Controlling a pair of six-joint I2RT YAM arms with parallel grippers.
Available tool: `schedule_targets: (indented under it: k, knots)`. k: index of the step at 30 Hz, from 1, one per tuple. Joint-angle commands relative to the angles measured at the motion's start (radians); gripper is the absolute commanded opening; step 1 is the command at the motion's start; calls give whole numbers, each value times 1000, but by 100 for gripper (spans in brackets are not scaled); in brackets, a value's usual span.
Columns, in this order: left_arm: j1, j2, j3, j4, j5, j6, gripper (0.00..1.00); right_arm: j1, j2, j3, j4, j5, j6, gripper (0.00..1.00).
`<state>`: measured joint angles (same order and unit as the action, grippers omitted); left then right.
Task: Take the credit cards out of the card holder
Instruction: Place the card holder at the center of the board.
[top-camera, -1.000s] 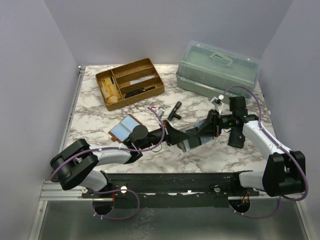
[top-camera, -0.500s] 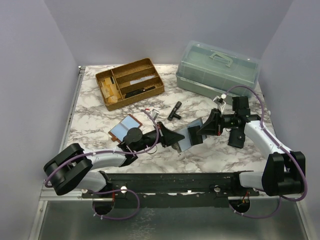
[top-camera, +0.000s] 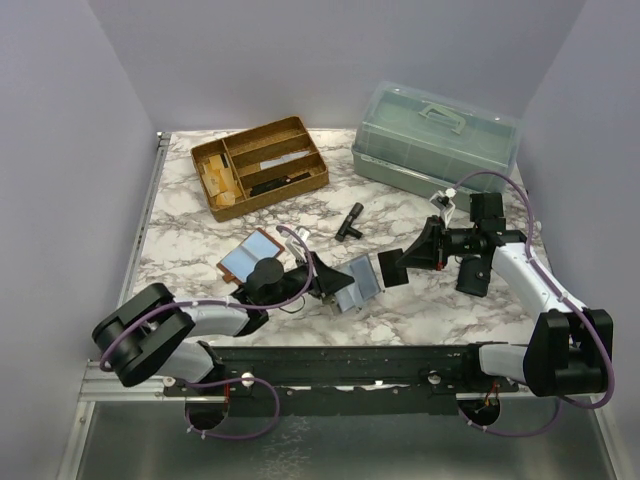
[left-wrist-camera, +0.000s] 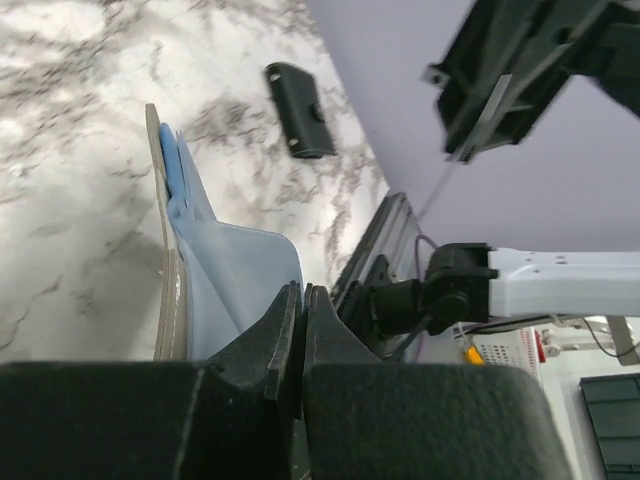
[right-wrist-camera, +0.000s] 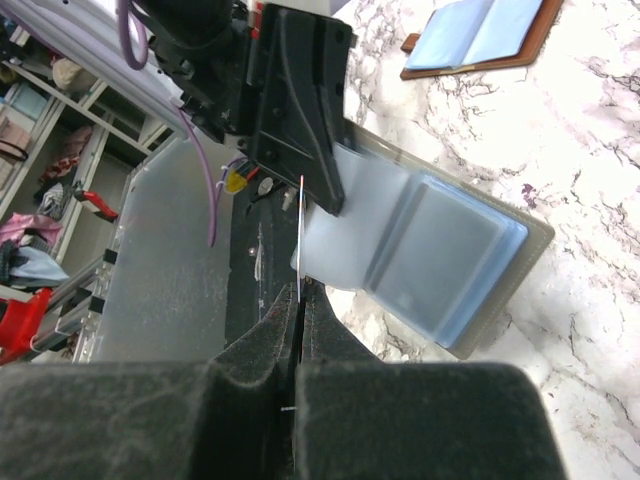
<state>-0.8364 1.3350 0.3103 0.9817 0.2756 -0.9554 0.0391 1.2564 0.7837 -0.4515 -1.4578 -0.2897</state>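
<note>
Marble table (top-camera: 180, 250) | left tool (top-camera: 338, 286) clamps card holder (top-camera: 363, 279) | right tool (top-camera: 408, 260) pinches credit card (top-camera: 392, 269)

table (top-camera: 180, 232): marble | back-left: tray (top-camera: 248, 133) | back-right: box (top-camera: 435, 130) | centre: black part (top-camera: 349, 221) | left: open holder (top-camera: 250, 257)

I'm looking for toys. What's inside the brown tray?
The brown tray holds tan blocks in its left compartment, a pale strip and a dark tool in the long ones. Anything beneath them is covered.
</note>
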Motion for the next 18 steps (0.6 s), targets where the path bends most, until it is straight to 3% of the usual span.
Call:
schedule_targets:
  k: [1, 10, 18]
  knots:
    - [19, 93, 17, 9, 8, 3, 0, -7, -18, 27, -23, 22, -23, 0]
    - [97, 278, -23, 107, 35, -62, 0, -8, -14, 25, -31, 30, -31, 0]
    - [108, 239, -122, 56, -94, -147, 8, -8, -4, 26, -33, 34, -32, 0]
